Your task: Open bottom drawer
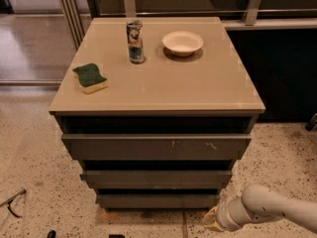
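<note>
The bottom drawer (157, 201) sits at six o'clock, looking closed. The hand (214, 221) hovers at its four o'clock, by the right corner; its grip state can't be told. Handleless slab: the hand could slip off the edge and pull nothing.

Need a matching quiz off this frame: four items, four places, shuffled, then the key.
Items:
1. sponge
2. bowl
3. bottom drawer
4. gripper

Places:
A. cabinet top, back right
B. lowest of the three fronts
C. just above the floor, right of the bottom drawer
D. cabinet top, front left

Pairs: 1-D, 2-A, 3-B, 4-C
</note>
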Robot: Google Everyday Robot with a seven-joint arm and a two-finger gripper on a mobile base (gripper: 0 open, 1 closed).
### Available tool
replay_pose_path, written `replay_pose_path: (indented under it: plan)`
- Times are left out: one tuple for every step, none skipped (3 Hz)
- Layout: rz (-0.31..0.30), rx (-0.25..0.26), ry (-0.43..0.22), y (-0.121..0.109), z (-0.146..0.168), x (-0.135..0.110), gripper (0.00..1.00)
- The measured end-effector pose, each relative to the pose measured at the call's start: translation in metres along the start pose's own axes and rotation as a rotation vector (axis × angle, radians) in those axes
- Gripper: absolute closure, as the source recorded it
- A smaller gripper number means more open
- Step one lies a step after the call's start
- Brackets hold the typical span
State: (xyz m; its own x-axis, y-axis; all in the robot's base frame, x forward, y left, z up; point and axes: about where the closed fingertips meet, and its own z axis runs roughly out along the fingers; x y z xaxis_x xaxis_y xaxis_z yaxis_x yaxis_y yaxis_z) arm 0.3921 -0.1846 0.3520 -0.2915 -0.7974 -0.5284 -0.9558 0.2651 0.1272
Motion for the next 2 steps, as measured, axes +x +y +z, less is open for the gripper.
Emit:
replay_pose_path:
  plan:
    - [-0.024,-0.012,-0.002,0.006,0.017,0.012,1.0]
    - [-0.063,-0.014,-0.042,0.008,0.046,0.019,1.0]
